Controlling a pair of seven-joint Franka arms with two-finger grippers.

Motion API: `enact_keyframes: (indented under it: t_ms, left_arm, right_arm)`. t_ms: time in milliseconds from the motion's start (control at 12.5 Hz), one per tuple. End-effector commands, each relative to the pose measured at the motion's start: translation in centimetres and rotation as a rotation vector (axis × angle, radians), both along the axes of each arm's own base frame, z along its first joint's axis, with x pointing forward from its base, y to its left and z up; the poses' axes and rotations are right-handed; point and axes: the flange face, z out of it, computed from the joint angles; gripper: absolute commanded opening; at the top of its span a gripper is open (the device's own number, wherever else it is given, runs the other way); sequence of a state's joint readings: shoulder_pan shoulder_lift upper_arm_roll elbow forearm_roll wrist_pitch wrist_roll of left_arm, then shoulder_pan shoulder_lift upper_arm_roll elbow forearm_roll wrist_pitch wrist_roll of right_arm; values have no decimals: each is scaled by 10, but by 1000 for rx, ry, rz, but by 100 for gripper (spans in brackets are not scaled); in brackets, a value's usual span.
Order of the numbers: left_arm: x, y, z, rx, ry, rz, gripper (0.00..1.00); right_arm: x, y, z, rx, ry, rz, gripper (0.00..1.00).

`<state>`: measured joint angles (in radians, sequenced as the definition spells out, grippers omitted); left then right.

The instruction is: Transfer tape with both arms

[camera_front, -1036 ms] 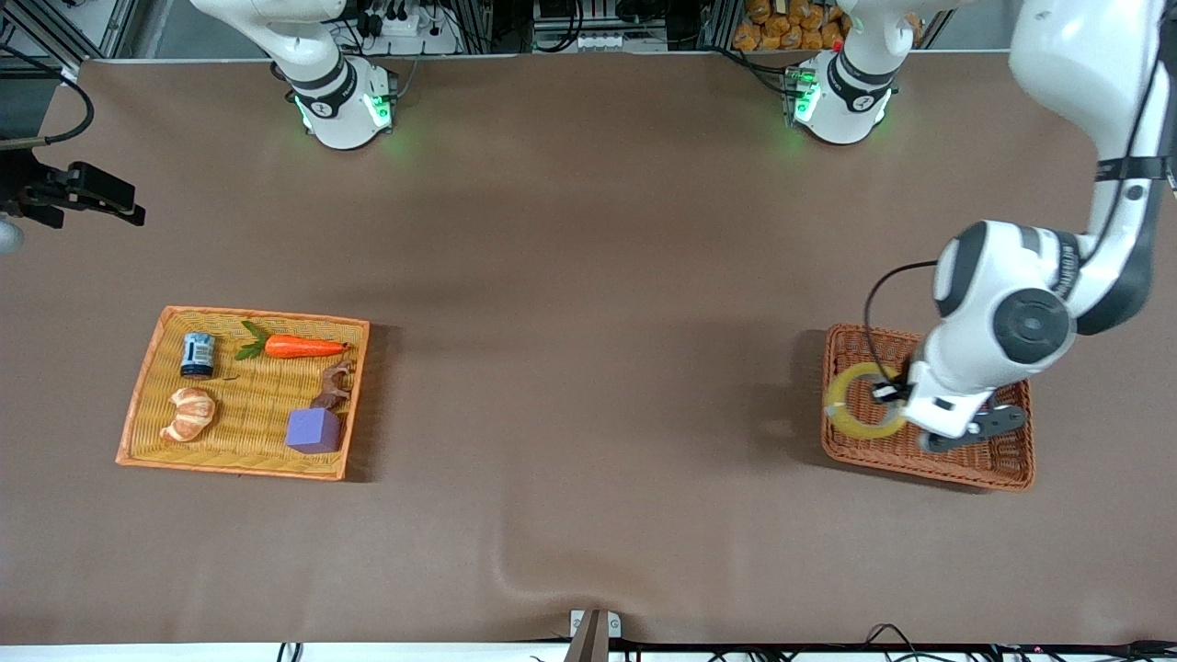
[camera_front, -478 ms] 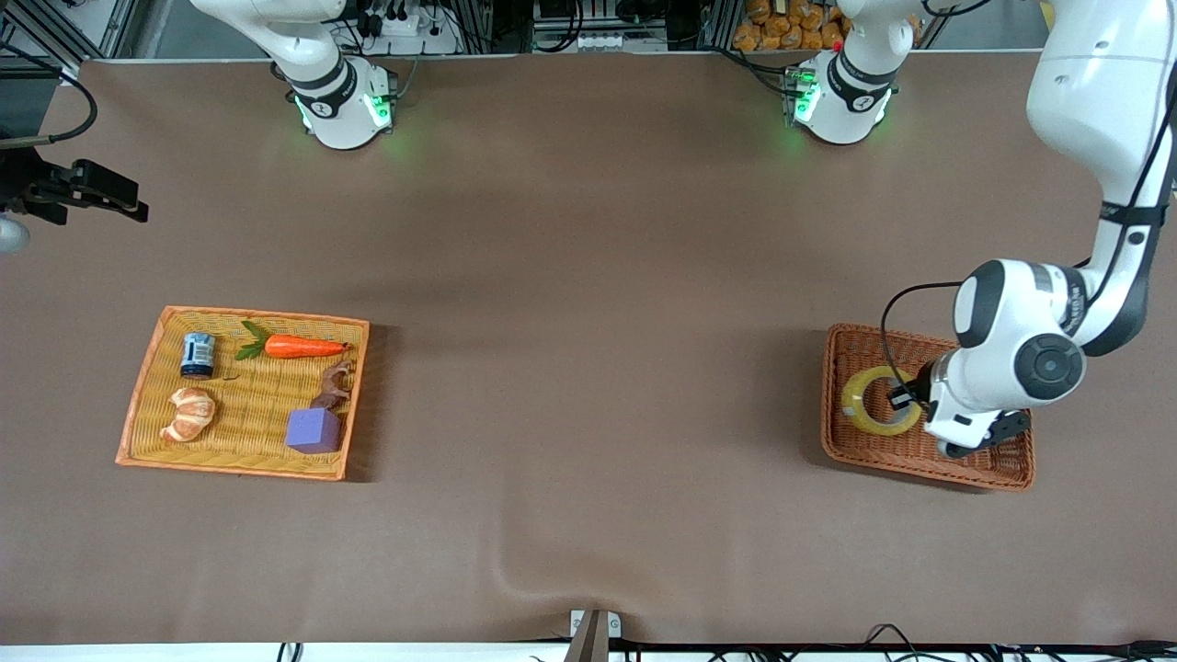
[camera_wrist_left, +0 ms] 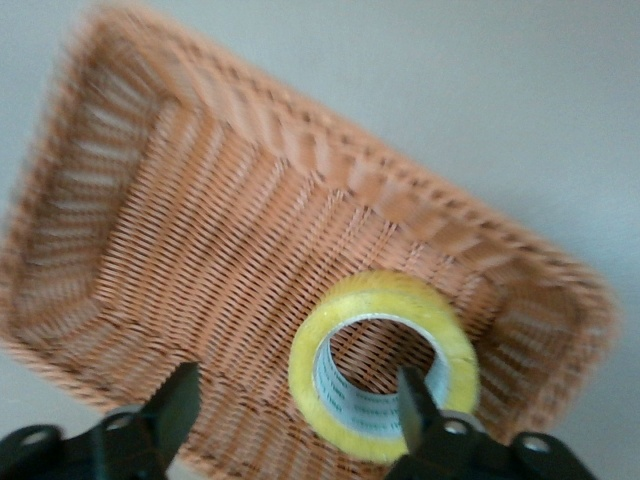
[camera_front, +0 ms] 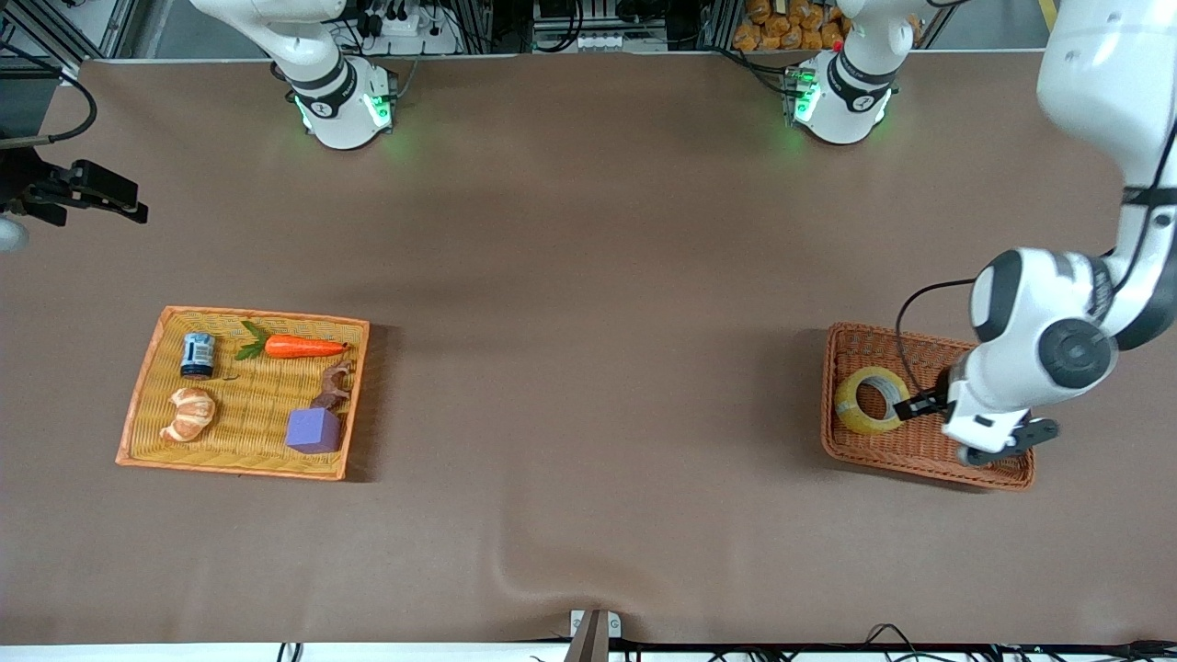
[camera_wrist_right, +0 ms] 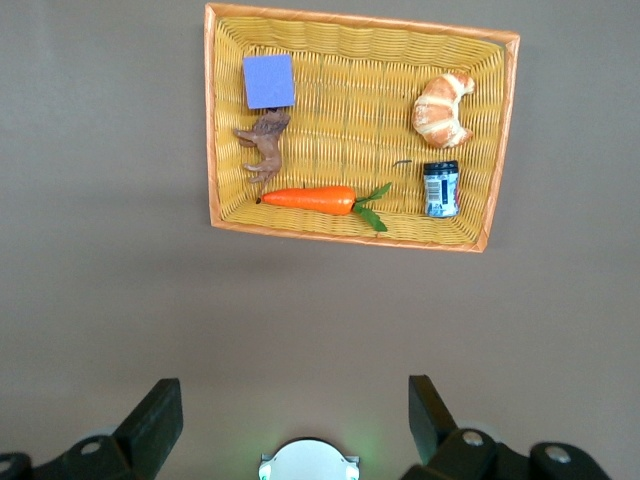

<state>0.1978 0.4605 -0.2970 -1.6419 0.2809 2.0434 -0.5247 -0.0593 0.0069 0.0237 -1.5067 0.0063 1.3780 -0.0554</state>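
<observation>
The tape [camera_front: 871, 400], a yellowish ring with a grey core, lies in the brown wicker basket [camera_front: 919, 453] at the left arm's end of the table. It also shows in the left wrist view [camera_wrist_left: 385, 375]. My left gripper [camera_front: 922, 405] is low over the basket beside the tape. It is open [camera_wrist_left: 298, 405], with one finger [camera_wrist_left: 418, 405] at the roll's rim and the other [camera_wrist_left: 178, 405] over bare wicker. My right gripper [camera_front: 103, 195] hangs high over the table's edge at the right arm's end, open and empty [camera_wrist_right: 295, 410].
A yellow wicker tray [camera_front: 147, 368] toward the right arm's end holds a carrot [camera_front: 303, 348], a small can [camera_front: 198, 355], a croissant [camera_front: 188, 414], a brown toy animal [camera_front: 334, 384] and a purple cube [camera_front: 314, 429]. Bare brown table lies between tray and basket.
The left hand has moved toward the left arm's end of the table, off the tape, which shifted a little in the basket. The right arm has hardly moved.
</observation>
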Motion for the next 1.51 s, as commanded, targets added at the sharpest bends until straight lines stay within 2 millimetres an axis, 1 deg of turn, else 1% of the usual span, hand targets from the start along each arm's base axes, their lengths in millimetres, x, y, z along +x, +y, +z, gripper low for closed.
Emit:
enact_keyframes:
  t_ms: [0,80,159,239,319,399,478,558,638,717,797,957,1196,1275,1435]
  left_arm:
    - [-14,-20,103,54,-60,-161,100]
    - [-19,-18,135,66,-82,-227,100]
    - [-27,-19,163,74,-113,-275,100]
    - [-36,-22,183,85,-114,-333,100]
    - [-50,-28,202,77,-96,-342,100]
    - [-63,-31,215,43,-76,-321,100]
    - [-72,-34,230,9,-86,-310,100]
    - [-80,-37,240,-26,-88,-293,100]
    - [-88,-44,250,-49,-82,-298,100]
    - [-92,-46,261,-43,-99,-302,100]
    - [-95,-28,267,-48,-101,-271,100]
    - [-109,-26,272,-99,-46,-242,100]
    - [-107,-20,280,-103,-61,-237,100]
    - [-106,-17,291,-103,-82,-229,100]
    - [-106,-17,294,-101,-80,-232,100]
  right_arm:
    - [4,7,7,6,-37,7,100]
    - [5,6,8,5,-53,5,100]
    - [5,7,8,5,-53,6,100]
    - [5,7,8,5,-53,6,100]
    - [5,7,7,5,-51,6,100]
    - [5,7,7,6,-50,6,100]
    - [5,7,7,7,-48,6,100]
    - [5,7,7,12,-48,7,100]
    - [5,7,7,12,-48,7,100]
    - [5,7,6,12,-47,8,100]
    - [5,4,6,14,-50,22,100]
    - [5,1,4,16,-46,32,100]
    - [5,1,3,16,-45,32,100]
    - [5,1,3,16,-45,32,100]
    - [5,1,2,16,-42,32,100]
